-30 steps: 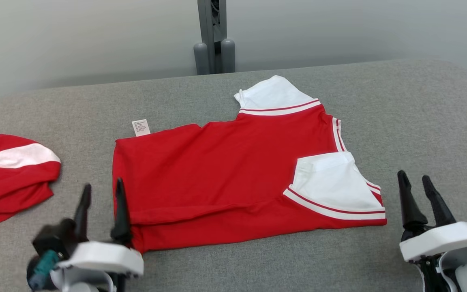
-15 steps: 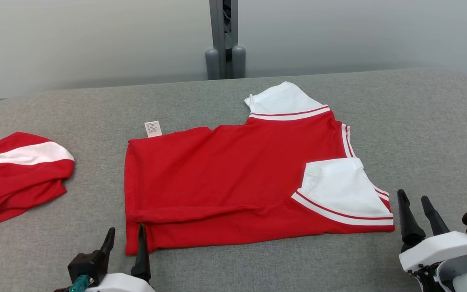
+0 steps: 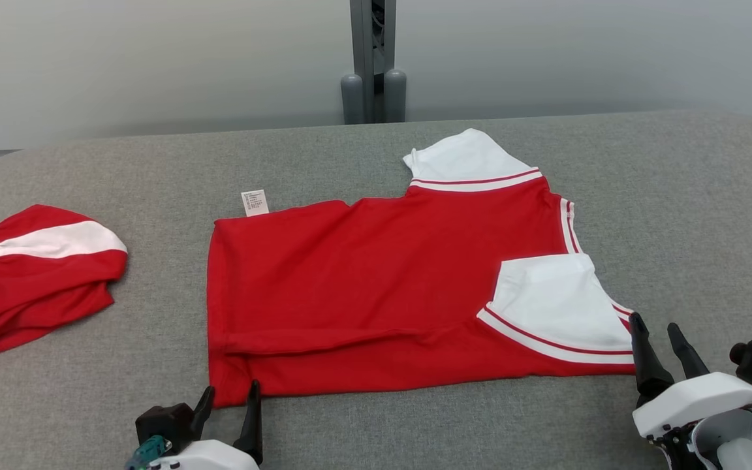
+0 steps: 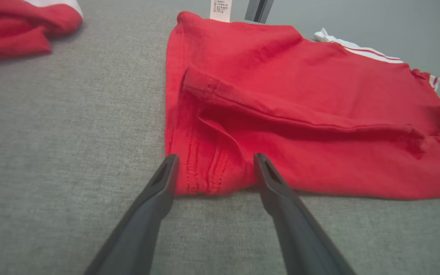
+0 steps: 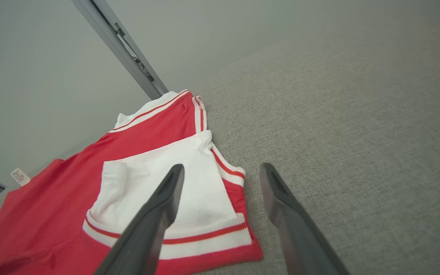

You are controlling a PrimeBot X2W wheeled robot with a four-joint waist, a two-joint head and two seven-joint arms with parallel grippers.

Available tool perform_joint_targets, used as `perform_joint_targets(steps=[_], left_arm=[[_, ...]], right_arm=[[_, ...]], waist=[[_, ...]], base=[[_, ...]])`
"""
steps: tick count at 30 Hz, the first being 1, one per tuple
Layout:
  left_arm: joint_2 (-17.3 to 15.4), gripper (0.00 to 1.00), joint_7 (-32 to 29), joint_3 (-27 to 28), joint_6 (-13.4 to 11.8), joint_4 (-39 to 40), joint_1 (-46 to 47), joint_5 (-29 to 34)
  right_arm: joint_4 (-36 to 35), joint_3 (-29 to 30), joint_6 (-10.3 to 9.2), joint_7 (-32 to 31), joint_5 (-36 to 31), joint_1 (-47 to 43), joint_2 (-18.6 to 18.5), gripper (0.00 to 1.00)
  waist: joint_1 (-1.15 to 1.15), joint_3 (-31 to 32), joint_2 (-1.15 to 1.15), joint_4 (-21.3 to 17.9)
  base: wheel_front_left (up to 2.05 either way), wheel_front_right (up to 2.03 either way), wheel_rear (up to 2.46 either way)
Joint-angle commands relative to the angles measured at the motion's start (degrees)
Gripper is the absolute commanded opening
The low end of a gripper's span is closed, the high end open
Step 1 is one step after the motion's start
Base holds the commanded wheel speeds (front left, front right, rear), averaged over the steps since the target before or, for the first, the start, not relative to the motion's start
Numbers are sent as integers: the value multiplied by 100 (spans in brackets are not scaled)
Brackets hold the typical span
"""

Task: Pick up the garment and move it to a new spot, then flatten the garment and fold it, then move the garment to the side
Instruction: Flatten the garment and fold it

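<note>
The garment (image 3: pixel 376 287) is a red shirt with white striped sleeves, lying flat and partly folded on the grey table (image 3: pixel 689 196). My left gripper (image 3: pixel 231 390) is open at its near left corner. In the left wrist view the left gripper (image 4: pixel 216 156) has a finger on each side of the stitched hem of the garment (image 4: pixel 300 88); contact cannot be told. My right gripper (image 3: pixel 655 324) stands open at the near right corner, beside the white sleeve. In the right wrist view the right gripper (image 5: pixel 223 166) hangs over the sleeve edge of the garment (image 5: pixel 159 122).
A second red and white garment (image 3: pixel 30 274) lies bunched at the table's left edge, also seen as a red heap (image 4: pixel 13 23). A grey post (image 3: pixel 373 62) stands behind the table. A white label (image 3: pixel 255 202) sticks out at the shirt's far left corner.
The camera has shifted, sliding the scene rightward. My left gripper has drawn back and right to the shirt's near left corner. My right gripper has come closer to the near right corner.
</note>
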State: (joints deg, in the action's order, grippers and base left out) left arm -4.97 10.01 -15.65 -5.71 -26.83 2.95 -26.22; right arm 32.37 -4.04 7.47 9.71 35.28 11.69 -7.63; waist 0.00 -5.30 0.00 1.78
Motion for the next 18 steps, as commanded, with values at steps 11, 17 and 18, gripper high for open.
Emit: perform_joint_targets(steps=[11,17,18], left_arm=[[58,100,-237,69,-116,-469,396,-275],[-7,100,-254,56,-335,-687,480,-180],[-12,100,-249,57,-378,-707,497,-168]], right_arm=[[388,-117,5,-69,50,355,-19,100],[751,-204,5,-196,103,549,-38,100],[810,-232,5,-215,129,585,-31,100]], waist=[[0,-235,0,-102],[0,-312,0,-48],[0,-323,0,-32]], base=[[0,0,0],[0,0,0],[0,0,0]])
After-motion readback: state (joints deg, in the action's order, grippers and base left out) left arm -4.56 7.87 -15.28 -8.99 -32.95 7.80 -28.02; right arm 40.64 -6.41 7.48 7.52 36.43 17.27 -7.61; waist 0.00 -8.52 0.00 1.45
